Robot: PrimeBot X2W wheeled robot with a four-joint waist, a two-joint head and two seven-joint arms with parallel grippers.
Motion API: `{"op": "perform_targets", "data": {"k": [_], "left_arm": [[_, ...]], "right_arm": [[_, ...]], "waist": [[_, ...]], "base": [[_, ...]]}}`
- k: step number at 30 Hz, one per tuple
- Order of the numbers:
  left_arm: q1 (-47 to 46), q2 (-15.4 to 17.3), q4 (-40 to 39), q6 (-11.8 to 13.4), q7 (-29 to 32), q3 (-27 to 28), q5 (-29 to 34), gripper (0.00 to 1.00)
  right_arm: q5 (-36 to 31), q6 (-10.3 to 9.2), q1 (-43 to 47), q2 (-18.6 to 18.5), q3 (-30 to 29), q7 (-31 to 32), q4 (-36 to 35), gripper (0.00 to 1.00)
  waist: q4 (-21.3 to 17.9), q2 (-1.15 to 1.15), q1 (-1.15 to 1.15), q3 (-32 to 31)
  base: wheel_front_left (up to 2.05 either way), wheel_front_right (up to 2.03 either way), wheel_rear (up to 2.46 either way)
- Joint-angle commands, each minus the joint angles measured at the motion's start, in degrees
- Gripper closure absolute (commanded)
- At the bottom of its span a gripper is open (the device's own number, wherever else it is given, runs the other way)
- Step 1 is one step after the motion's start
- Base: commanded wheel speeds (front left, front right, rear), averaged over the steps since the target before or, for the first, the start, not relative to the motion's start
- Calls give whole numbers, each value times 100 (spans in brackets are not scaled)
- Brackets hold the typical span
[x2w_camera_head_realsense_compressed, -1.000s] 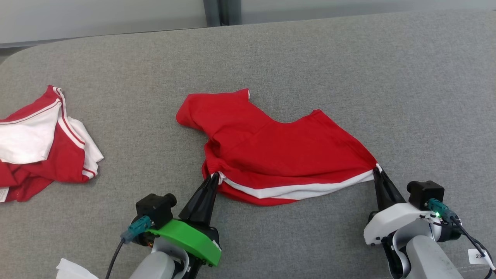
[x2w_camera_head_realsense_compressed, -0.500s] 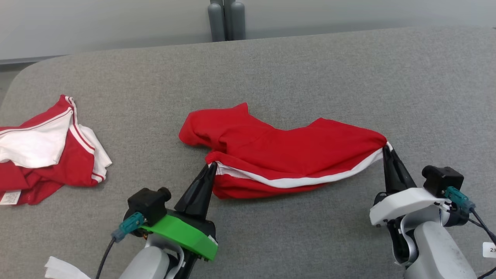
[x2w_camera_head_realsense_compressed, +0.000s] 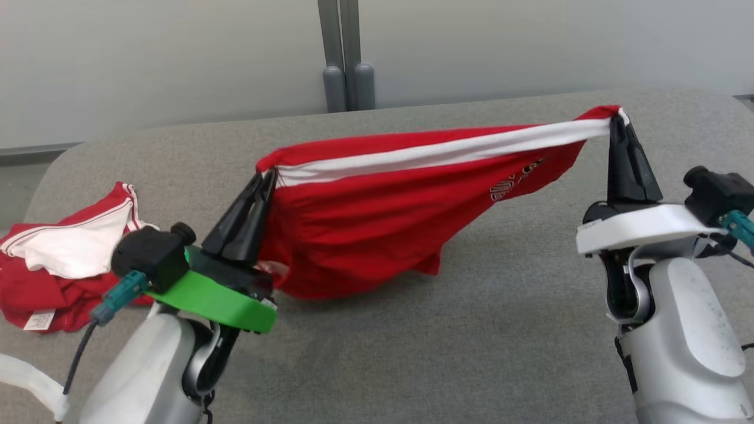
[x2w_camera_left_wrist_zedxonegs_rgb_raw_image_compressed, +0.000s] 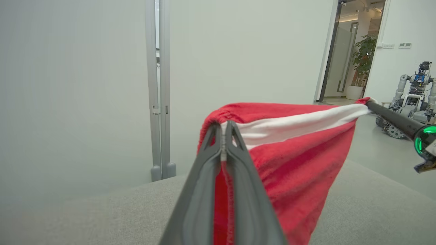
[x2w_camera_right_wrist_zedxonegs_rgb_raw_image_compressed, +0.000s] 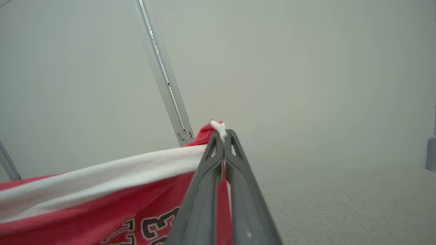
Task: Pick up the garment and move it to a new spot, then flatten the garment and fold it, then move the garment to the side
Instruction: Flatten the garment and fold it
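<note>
left claw [x2w_camera_head_realsense_compressed: 268,172]: long black tapered fingers [x2w_camera_head_realsense_compressed: 238,227], green mount [x2w_camera_head_realsense_compressed: 215,300], black camera block [x2w_camera_head_realsense_compressed: 150,257], teal plug [x2w_camera_head_realsense_compressed: 121,290], dark cable [x2w_camera_head_realsense_compressed: 76,365] | right claw [x2w_camera_head_realsense_compressed: 615,118]: matching black fingers, white mount [x2w_camera_head_realsense_compressed: 642,227], pale grey speckled forearm [x2w_camera_head_realsense_compressed: 689,335]

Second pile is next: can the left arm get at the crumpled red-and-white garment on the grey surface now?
Probably not yet: the left gripper is shut on the lifted red white-striped garment, which the right gripper also holds. The crumpled red-and-white garment lies close by, nothing between.
</note>
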Motion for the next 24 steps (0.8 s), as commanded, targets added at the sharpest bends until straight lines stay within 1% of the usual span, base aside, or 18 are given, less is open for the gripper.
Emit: {"op": "perform_targets", "data": {"k": [1, 6, 10, 13, 20, 24], "left_arm": [[-208, 122, -43, -15, -2, 0, 32, 100], [-734, 447, -37, -14, -2, -104, -38, 100], [-1199, 633, 148, -8, -2, -115, -185, 100], [-1656, 698, 339, -7, -2, -151, -182, 100], [-2846, 593, 800, -4, -2, -117, 69, 100], [-3725, 493, 1073, -4, -2, -89, 332, 100]], "right_arm": [[77, -8, -144, -23, 9, -1, -95, 100], [225, -8, -481, -23, 74, -1, -263, 100], [202, -8, -836, -110, 192, -1, -257, 100], [174, -8, -1242, -231, 281, -1, -209, 100], [45, -8, -2429, -428, 328, -1, -3, 100], [-139, -8, -3357, -516, 260, -1, 186, 100]], "waist": [[-40, 0, 0, -102], [-99, 0, 0, -138], [-168, 0, 0, 36], [-200, 0, 0, 441], [-239, 0, 0, 1565], [-254, 0, 0, 2264]], "base": [[0, 0, 0], [0, 0, 0], [0, 0, 0], [0, 0, 0], [0, 0, 0], [0, 0, 0]]}}
